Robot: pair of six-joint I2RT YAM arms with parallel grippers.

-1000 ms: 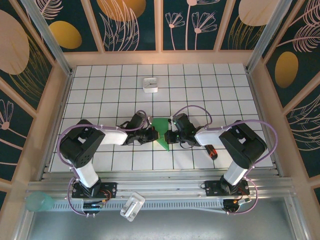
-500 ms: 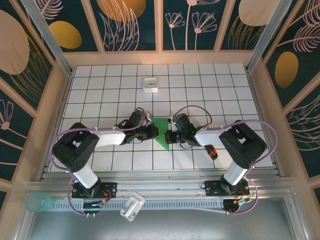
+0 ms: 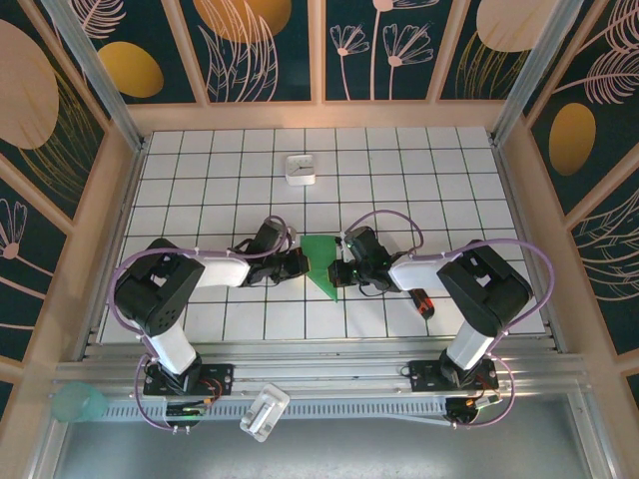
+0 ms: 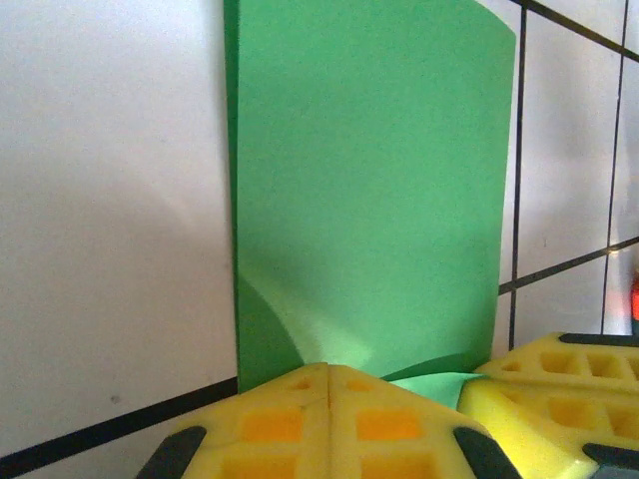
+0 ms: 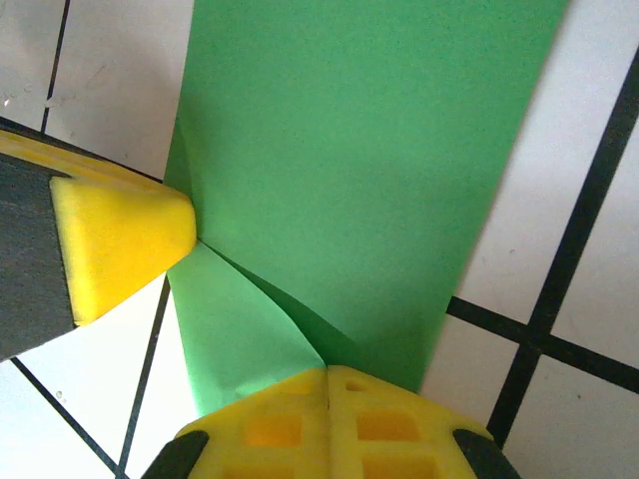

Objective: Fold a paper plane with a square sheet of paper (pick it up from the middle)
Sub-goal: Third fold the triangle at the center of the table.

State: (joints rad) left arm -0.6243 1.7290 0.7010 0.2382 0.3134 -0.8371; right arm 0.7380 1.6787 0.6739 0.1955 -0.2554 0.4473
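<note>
Top external view: the square sheet of paper (image 3: pixel 321 261), folded into a pointy green shape, lies in the middle of the table (image 3: pixel 399 180), between the two arms. The left gripper (image 3: pixel 297 264) is at its left side and the right gripper (image 3: pixel 344 271) is at its right side. I think they hold it from both sides so it cannot slide while a fold is made. Left wrist view: the left yellow fingers (image 4: pixel 270 419) are pressed together, and the paper's edge curls into them, so they pinch it. Right wrist view: the right fingers (image 5: pixel 389 419) are shut tight on the paper too, where a crease runs in.
</note>
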